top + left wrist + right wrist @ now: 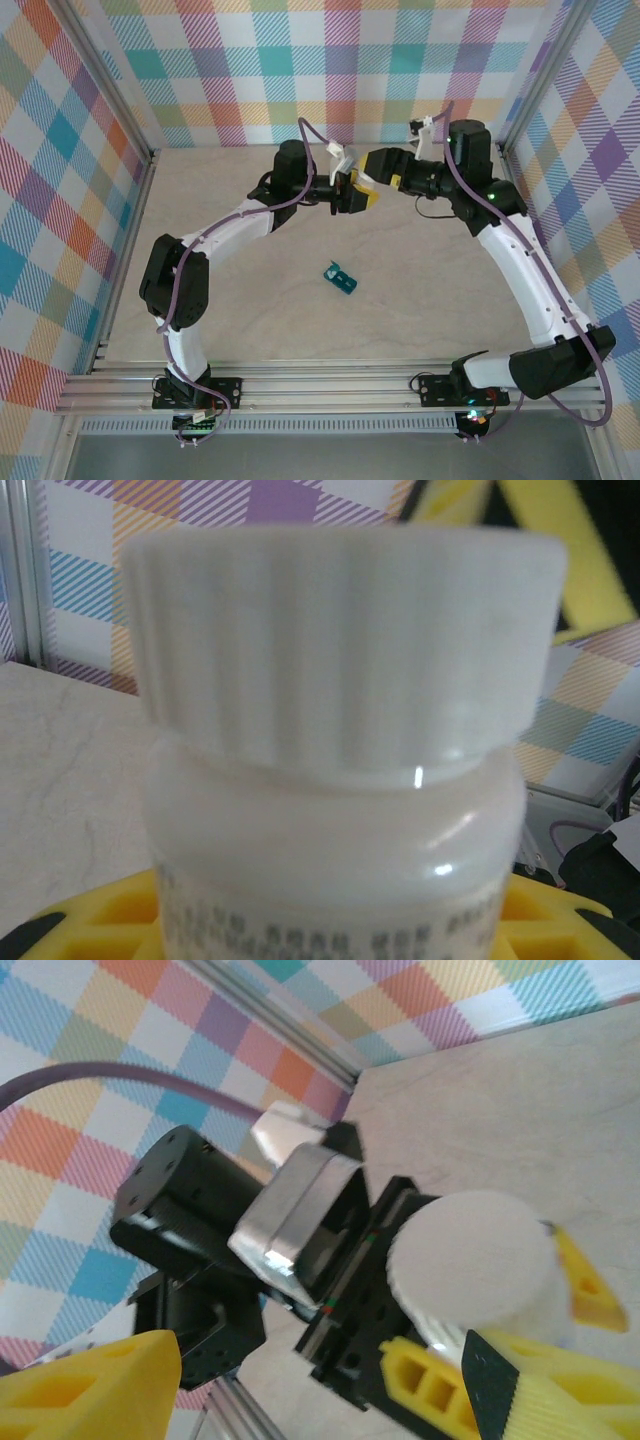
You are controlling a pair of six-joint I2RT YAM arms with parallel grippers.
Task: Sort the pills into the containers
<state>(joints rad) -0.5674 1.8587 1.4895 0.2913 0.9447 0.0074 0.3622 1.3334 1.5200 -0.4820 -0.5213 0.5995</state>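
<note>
Your left gripper [358,193] is clenched on the white bottle [340,840], and the bottle's ribbed cap [470,1260] seems to face your right gripper [378,176]. Those jaws are spread wide, with the cap just ahead but off to one side, so the right arm is better placed to take it. The teal pill box [340,278] lies on the surface [250,300], nearer the arm bases and well apart from both grippers. Its contents are too small to tell.

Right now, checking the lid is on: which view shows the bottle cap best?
Left wrist: the cap, close and side-on, sits on the bottle. Right wrist shows its flat top; top external, too small to tell.
</note>
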